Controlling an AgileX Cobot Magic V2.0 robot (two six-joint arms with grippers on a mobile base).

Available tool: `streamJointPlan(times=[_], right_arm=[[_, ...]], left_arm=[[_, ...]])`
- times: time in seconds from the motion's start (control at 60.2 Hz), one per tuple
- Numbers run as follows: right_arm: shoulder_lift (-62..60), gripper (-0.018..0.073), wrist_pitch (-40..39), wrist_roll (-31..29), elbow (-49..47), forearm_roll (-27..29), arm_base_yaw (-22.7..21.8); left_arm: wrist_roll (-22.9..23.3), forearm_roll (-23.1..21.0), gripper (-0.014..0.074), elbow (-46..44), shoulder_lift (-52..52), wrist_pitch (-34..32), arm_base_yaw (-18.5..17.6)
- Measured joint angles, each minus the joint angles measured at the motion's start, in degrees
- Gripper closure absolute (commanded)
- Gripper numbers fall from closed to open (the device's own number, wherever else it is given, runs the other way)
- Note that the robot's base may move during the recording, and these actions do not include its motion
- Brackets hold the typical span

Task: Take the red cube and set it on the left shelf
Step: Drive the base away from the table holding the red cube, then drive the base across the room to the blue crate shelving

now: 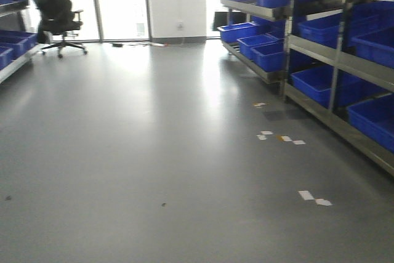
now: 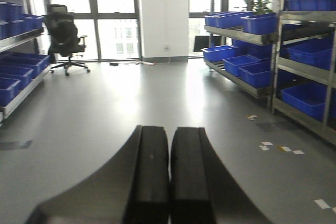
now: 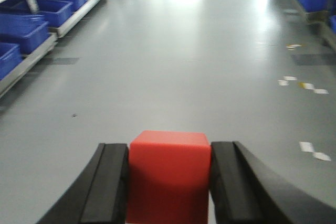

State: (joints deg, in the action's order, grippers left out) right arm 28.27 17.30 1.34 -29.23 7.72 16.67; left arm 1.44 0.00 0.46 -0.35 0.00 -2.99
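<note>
Our right gripper [image 3: 169, 190] pinches the red cube [image 3: 168, 163] between its 2 black fingers [image 3: 111, 182], with 1 pad flat against each side face. The cube sits upright at the near edge of the right wrist view, and the grey floor [image 3: 173, 66] spreads out beyond it. Our left gripper [image 2: 169, 177] has its 2 fingers pressed together, with only a thin seam between them and nothing held.

We see the left shelf [image 3: 37, 22] running along the left side of the room, well apart from the cube. Its low tier is lined with blue bins [image 3: 55, 6]. Across the aisle, the right rack [image 1: 335, 60] holds more blue bins on several tiers, and in the left wrist view a potted plant [image 2: 257, 1] stands on one of its upper tiers.

Small white tape pieces [image 1: 313, 198] lie on the floor near the right rack. At the far left, a black office chair [image 1: 58, 13] stands by the tall windows [image 1: 117, 4], beside a white pillar [image 1: 175, 1].
</note>
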Motion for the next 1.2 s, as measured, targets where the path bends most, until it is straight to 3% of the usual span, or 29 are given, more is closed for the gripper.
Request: streamJointPlan(times=[1.195], right_arm=[[0.0,0.0503,0.2,0.0,0.13,0.0,0.0]], left_arm=[[0.0,0.0,0.0495,0.0,0.0,0.0,0.0]])
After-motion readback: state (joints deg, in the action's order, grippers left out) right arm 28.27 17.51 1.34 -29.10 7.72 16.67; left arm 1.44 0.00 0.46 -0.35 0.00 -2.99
